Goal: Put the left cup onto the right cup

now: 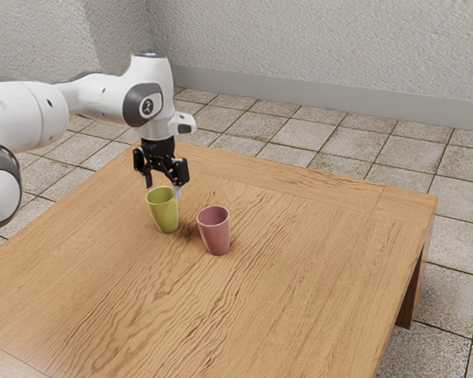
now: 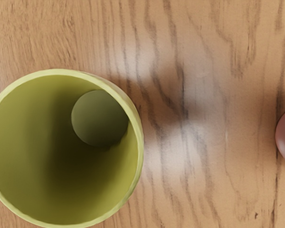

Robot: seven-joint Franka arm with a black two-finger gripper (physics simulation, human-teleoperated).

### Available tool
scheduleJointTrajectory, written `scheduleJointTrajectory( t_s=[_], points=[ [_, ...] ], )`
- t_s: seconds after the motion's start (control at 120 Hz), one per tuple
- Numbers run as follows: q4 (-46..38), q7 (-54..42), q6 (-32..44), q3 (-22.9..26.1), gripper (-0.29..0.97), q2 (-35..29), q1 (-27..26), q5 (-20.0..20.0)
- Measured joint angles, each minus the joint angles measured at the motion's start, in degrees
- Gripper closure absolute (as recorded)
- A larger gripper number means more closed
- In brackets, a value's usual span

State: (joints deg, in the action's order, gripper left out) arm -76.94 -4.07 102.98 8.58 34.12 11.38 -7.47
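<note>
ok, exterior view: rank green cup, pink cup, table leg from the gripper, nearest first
1. green cup, just under the gripper.
2. pink cup, next to it toward the exterior view's right.
3. table leg, at the far right corner.

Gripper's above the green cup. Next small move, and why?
Probably lower straight down, then close. The gripper hangs open just above the green cup, which stands upright and apart from the pink cup. In the wrist view the rim lies near the centre, so the fingers should straddle the wall.
</note>
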Motion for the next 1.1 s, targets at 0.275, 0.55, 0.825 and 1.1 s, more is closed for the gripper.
scheduleJointTrajectory(
  t_s=[0.275,0.55,0.825,1.1],
  points=[
    [1.7,-0.5,-0.1,0.5,0.01,1.9,0.2,-0.5],
    [2.9,-0.8,-0.2,0.7,0.01,3.6,0.2,-0.6],
    [4.2,-0.9,-0.3,1.8,0.02,5.1,0.4,-1.5],
    [4.2,-1.0,-0.3,1.8,0.07,5.8,0.9,-1.7]
  ],
)
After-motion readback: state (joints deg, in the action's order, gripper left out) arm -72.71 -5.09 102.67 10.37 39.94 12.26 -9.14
